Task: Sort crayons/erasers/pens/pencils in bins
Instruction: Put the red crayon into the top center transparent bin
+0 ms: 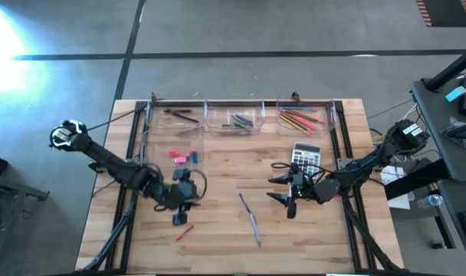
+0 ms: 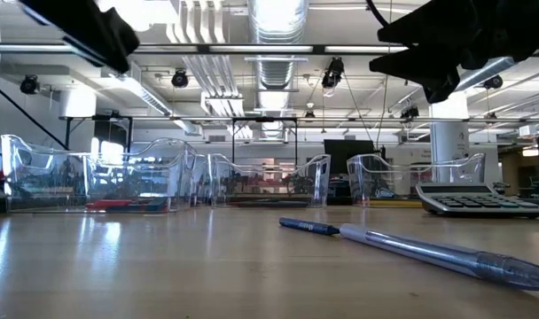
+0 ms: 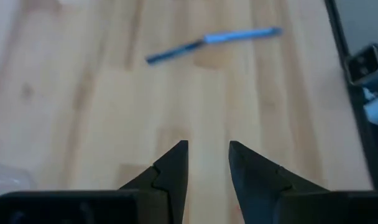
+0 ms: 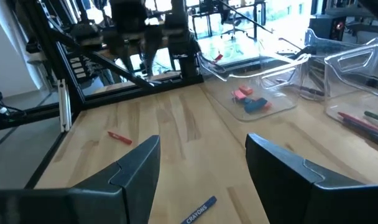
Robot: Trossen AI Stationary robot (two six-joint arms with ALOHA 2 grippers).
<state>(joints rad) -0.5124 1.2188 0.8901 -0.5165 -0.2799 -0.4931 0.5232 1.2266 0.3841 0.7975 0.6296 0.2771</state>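
Note:
Three clear bins stand along the far edge. One holds dark pens (image 1: 179,116), one mixed sticks (image 1: 237,120), and one pencils (image 1: 300,119). A fourth bin (image 1: 160,146) nearer the left holds pink and blue erasers (image 4: 250,101). A blue crayon (image 2: 309,227) and a clear pen (image 2: 429,252) lie end to end at mid-table. A red crayon (image 1: 185,232) lies near the front. My left gripper (image 3: 207,155) hovers open over bare wood left of the pen. My right gripper (image 4: 201,162) hovers open and level beside the calculator.
A grey calculator (image 1: 306,156) lies right of centre, just beyond my right gripper (image 1: 277,189). Black rails (image 1: 348,153) run along the table's left and right sides. Bare wood stretches along the near edge.

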